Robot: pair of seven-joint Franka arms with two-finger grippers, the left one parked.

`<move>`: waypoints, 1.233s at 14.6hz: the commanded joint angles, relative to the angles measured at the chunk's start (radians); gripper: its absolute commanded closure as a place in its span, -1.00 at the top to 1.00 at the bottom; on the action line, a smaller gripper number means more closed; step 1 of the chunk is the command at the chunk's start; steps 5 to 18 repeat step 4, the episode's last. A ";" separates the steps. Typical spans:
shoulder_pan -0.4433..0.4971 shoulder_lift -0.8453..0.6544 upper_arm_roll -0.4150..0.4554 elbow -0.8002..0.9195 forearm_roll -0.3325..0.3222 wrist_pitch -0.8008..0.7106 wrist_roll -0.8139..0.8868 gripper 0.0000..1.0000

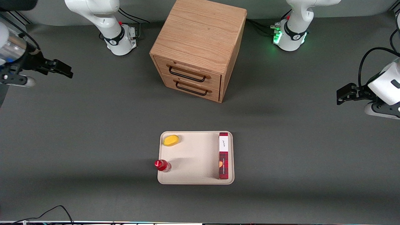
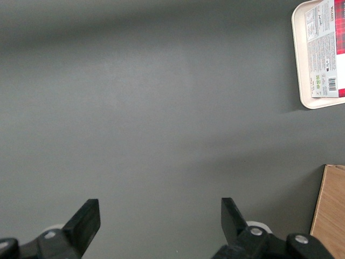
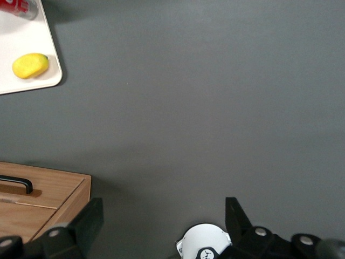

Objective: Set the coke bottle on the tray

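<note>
The bottle stood upright on the tray, at the rim toward my end, so the placing looked done. My gripper hung empty, jaws apart, well away over the table; nothing seemed left.

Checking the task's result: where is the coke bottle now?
The coke bottle stands upright on the tray, at its edge toward the working arm, nearer the front camera than the yellow object.

Red coke bottle with red cap and clear base stands on the cream-beige tray, with a yellow object at its 12 o'clock. Red plaid box (white label panel). Black gripper above the dark grey table; the cabinet is light wood with black handles.
</note>
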 commanded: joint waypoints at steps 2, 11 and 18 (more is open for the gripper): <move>0.013 0.017 -0.006 0.046 0.029 0.009 0.005 1.00; 0.012 0.061 -0.007 0.115 0.028 -0.040 0.025 1.00; 0.012 0.061 -0.007 0.115 0.028 -0.040 0.025 1.00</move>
